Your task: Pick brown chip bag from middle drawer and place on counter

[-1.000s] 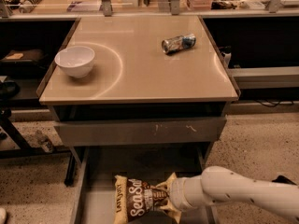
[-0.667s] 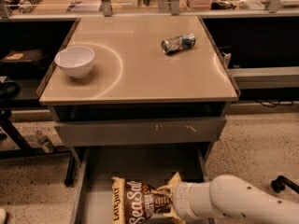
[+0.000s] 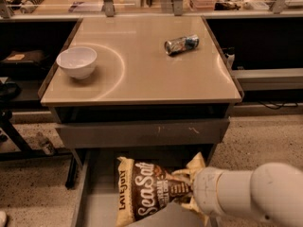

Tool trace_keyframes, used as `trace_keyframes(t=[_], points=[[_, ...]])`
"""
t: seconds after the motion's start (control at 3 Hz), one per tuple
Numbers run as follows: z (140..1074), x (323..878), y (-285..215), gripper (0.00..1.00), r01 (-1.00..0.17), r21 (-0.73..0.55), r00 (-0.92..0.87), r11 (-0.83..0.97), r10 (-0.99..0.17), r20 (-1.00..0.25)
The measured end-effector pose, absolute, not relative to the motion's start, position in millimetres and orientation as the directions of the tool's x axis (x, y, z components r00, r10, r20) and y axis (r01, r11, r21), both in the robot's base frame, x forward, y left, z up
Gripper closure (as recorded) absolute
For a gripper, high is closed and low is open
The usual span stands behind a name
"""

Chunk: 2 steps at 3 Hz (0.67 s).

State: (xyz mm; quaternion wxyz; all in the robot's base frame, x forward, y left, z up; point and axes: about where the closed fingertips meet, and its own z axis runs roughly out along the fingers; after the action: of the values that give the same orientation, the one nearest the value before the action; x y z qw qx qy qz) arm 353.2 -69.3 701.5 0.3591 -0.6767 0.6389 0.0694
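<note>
While the white arm (image 3: 255, 193) reaches in from the near right, the claw (image 3: 187, 189) sits over the open middle drawer (image 3: 94, 200), below the bench (image 3: 142, 79) front edge. The claw is closed on the crumpled pale yellow right end of the brown chip bag (image 3: 147, 193).

The bag hangs from the claw above the open drawer, tilted, with its white "Sea Salt" lettering facing up and its left end toward the drawer's left wall. The bag is clear of the drawer floor.

Directly above and behind the bag, the closed grey drawer front (image 3: 142, 132) spans the cabinet width.

On the bench:
- White bowl (image 3: 76, 62): upright, at the left side.
- Crushed can (image 3: 181, 43): on its side, at the far right, well apart from the bowl.
</note>
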Motion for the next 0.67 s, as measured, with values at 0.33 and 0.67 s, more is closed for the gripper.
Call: trace_keyframes(t=[0.33, 0.67], points=[[766.6, 362.2, -88.9, 1.00, -0.883, -0.458, 0.178, 0.106, -0.827, -0.533], [767.8, 362.4, -88.7, 1.00, -0.881, -0.460, 0.179, 0.106, -0.827, -0.533]])
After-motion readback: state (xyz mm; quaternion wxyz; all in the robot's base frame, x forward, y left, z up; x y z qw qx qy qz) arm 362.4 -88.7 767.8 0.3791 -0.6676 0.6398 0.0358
